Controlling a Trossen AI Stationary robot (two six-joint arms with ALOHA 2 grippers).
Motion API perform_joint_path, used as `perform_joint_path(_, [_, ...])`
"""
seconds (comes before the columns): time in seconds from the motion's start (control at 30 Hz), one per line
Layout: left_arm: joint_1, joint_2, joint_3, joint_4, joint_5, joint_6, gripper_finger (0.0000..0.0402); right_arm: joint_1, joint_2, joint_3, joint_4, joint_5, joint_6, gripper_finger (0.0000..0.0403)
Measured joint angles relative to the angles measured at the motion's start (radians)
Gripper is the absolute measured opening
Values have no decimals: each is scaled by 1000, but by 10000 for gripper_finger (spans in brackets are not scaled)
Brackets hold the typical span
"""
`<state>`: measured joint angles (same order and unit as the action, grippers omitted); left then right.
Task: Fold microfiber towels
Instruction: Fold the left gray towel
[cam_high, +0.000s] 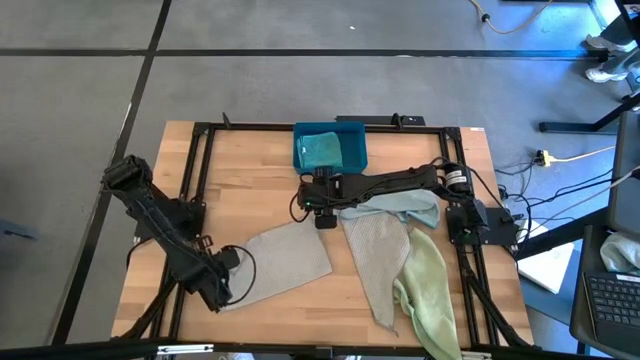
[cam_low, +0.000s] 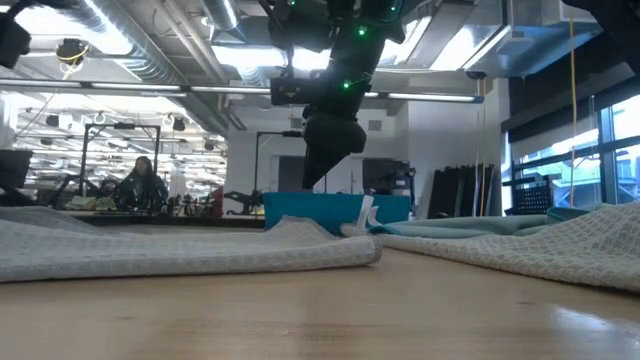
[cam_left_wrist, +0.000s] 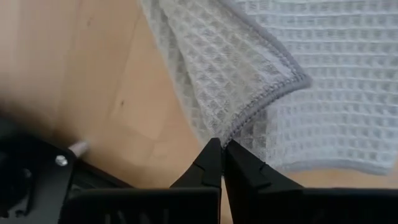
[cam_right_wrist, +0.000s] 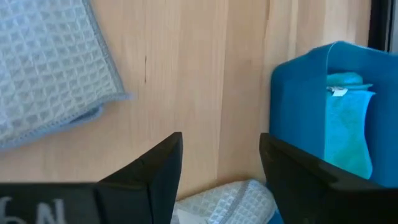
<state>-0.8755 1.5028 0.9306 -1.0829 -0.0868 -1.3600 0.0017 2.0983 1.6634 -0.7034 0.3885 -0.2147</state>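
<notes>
Left tool (cam_left_wrist: 222, 152): pressed together at grey towel (cam_high: 283, 262) corner, desk (cam_high: 250, 160) 7 o'clock; towel stretches toward 2 o'clock.
Right tool (cam_right_wrist: 221, 158): spread, empty, near bin (cam_high: 330, 147).

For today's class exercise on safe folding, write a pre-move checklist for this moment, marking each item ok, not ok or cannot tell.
1. Left end effector shut at the grey towel edge: ok.
2. Cloth actually pinched between its fingers: cannot tell.
3. Right end effector open, holding nothing: ok.
4. Right end effector apart from the blue bin: ok.
5. Grey towel lies flat: not ok, one corner is turned over.
</notes>
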Motion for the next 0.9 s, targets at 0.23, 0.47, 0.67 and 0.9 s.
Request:
perform_joint_path(0.23, [-7,0,0,51,-3,-41,7,-5,0,0,16,-2,-4,216])
perform_joint_path(0.47, [-43,0,0,4,1,-138,16,-19,0,0,15,-52,-4,216])
perform_joint_path(0.67, [-87,0,0,-13,8,-216,76,-19,0,0,19,-52,-10,216])
perform_joint_path(0.9, [-95,0,0,-28,-10,-234,141,-19,0,0,25,-52,-28,216])
